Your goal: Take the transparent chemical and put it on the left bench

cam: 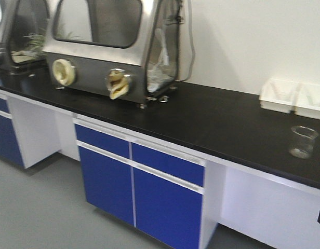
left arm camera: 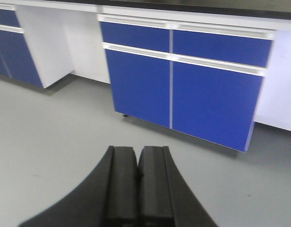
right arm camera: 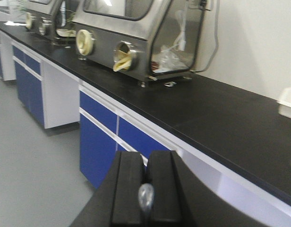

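Right gripper (right arm camera: 145,158) fills the near edge of its own view, fingers pressed almost together on nothing. Only a pale rounded spot shows, not a held thing; the clear beaker stands on the bench. So the chemical is not yet picked up. Left gripper (left arm camera: 137,151) is closed on nothing and hangs in front of the bench, probably parked out of the way. Bench (cam: 212,119) runs from far left to near right, with open black top between the glove box (cam: 108,57) at left and the white bins (cam: 292,96) at right, a likely set-down spot. Only the front view shows a clear beaker (cam: 303,141) near the bins. Only the left wrist view faces the cabinets (left arm camera: 211,94) head-on, and no view shows anything held.
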`<state>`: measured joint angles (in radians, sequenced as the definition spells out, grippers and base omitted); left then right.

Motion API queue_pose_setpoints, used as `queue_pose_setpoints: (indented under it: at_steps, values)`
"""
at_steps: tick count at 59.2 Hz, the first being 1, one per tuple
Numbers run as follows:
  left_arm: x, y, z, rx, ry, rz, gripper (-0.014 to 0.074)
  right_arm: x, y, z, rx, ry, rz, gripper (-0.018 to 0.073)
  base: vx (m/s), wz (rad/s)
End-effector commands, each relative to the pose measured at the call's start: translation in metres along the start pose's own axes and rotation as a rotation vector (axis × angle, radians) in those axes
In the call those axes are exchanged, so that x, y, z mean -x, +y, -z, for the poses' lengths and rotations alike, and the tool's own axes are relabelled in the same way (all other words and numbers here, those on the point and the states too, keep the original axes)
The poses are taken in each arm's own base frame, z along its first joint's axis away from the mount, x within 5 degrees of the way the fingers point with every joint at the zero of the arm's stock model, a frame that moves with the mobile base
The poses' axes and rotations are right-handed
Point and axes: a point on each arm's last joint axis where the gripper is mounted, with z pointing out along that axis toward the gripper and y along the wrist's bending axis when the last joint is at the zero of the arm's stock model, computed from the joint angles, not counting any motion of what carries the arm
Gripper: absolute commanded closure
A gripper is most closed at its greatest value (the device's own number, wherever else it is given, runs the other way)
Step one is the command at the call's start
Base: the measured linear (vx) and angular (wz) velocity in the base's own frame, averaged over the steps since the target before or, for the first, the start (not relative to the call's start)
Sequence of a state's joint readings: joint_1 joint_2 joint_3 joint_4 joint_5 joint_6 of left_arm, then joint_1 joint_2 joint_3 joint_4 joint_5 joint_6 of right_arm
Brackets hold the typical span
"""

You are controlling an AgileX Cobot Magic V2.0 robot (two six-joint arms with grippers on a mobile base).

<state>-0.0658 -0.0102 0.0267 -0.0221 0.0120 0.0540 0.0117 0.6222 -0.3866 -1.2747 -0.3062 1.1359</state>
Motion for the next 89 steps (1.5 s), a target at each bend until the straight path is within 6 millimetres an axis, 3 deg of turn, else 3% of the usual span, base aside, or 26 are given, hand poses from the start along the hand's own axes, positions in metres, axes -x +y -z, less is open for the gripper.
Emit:
queue_pose_setpoints:
  at_steps: [1,25,89]
  values:
    - [0.0028,0.0001,0.0013,0.002,-0.081,0.009,0.0600,0.0107,-0.0001,0.0002,0.010,-0.040,-0.009,0.0562,0.39,0.49]
    - [0.0028,0.0001,0.0013,0.002,-0.081,0.009,0.0600,0.0106,-0.0004,0.0002,0.007,-0.038,-0.009,0.0562,0.42,0.09]
    - [0.0028,0.0001,0.0013,0.002,-0.081,0.009,0.0600,0.0113,0.0034,0.0000,0.038,-0.045,-0.008,0.0562,0.34,-0.46]
